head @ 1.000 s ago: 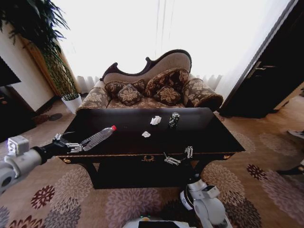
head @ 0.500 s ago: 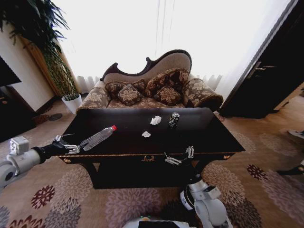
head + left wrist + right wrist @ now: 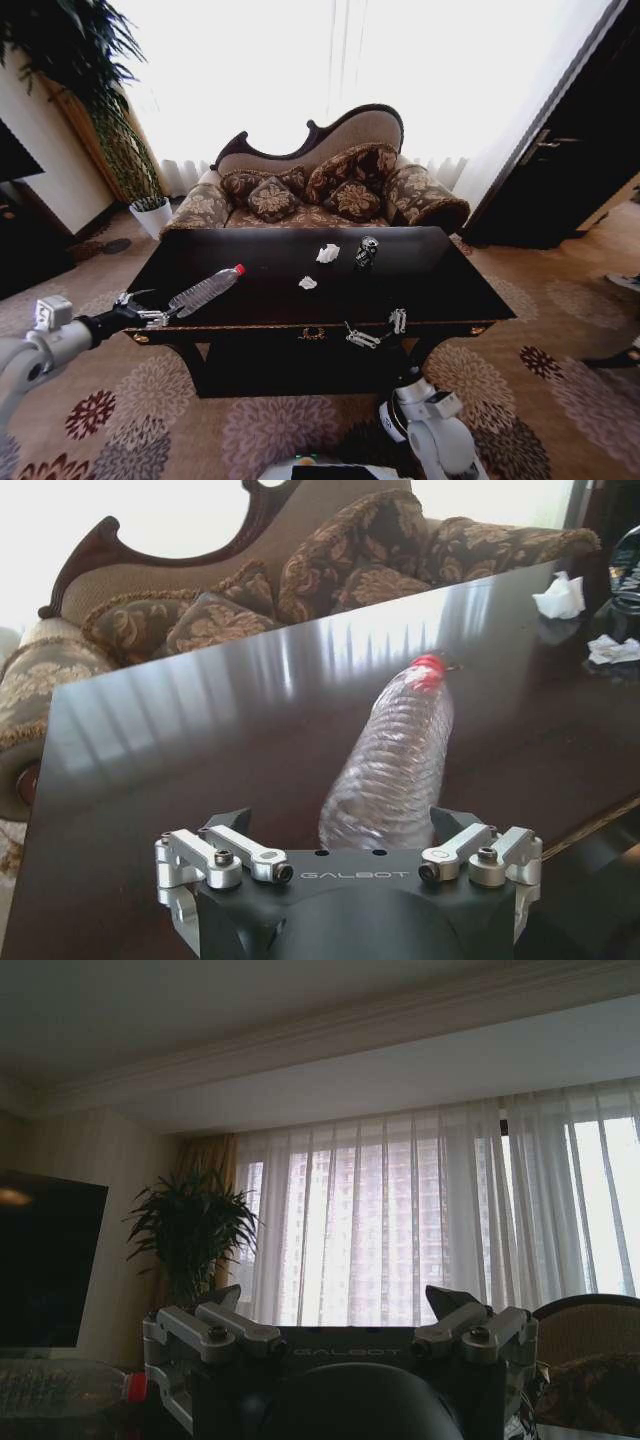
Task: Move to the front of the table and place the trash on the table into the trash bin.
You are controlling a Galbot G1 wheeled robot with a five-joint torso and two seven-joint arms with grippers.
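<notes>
At the left, the left end effector (image 3: 140, 306) reaches in low from beside the surface's (image 3: 440, 285) left front corner, its dark arm stretched almost level. Its fingers (image 3: 232, 825) are spread wide, with the base of the bottle (image 3: 204, 291) just ahead of them and between them in the left wrist view; whether they touch it cannot be told. The bottle is clear ribbed plastic with a red cap, lying on its side on the glossy black top, cap pointing toward the sofa (image 3: 320, 185) behind.

Toward the middle of the surface lie two small crumpled white paper scraps: one (image 3: 308, 283) nearer the front, another (image 3: 328, 253) farther back. Just right of the farther scrap stands the dark printed can (image 3: 366, 253), upright with a silvery top.

At the front edge, right of the gold emblem (image 3: 313, 334), the right end effector (image 3: 374, 329) is raised from below with its fingers (image 3: 228, 1298) parted and nothing between them, its white arm bent close to the robot's base.
</notes>
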